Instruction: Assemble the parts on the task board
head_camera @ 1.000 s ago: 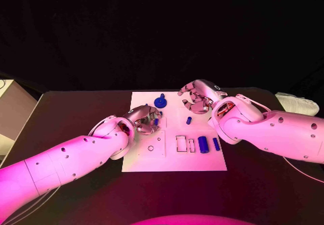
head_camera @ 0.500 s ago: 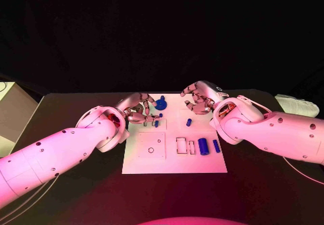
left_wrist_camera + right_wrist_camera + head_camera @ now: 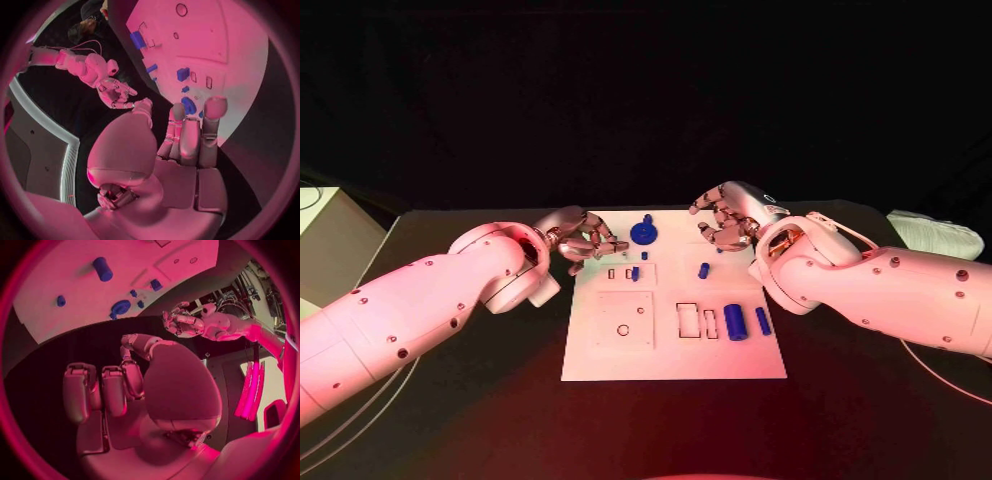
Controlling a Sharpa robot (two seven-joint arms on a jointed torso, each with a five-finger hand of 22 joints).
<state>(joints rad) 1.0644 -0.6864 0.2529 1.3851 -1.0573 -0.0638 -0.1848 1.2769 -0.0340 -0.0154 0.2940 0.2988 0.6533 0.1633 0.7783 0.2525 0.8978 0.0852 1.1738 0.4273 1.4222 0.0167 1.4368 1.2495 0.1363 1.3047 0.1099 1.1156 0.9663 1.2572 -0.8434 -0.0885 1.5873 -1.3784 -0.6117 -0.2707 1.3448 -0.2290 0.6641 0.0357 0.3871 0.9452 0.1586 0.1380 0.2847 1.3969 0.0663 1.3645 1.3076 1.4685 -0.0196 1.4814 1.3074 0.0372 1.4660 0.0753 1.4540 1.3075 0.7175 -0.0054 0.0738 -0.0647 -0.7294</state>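
The white task board lies mid-table. On it are a round blue part at the far edge, a small blue part standing near the left side, another small one, a thick blue cylinder and a slim blue piece. My left hand hovers at the board's far left edge, fingers apart, holding nothing. My right hand hangs over the far right corner, fingers loosely bent, with nothing in it. The left wrist view shows the board and round part beyond my fingers.
A square inset plate and rectangular slots mark the board's near half. A white cloth lies at the table's right edge, a pale box at its left. Black table surrounds the board.
My left hand has drawn back from over the board's left middle to its far left edge, leaving the small blue part standing there. The right hand has barely moved.
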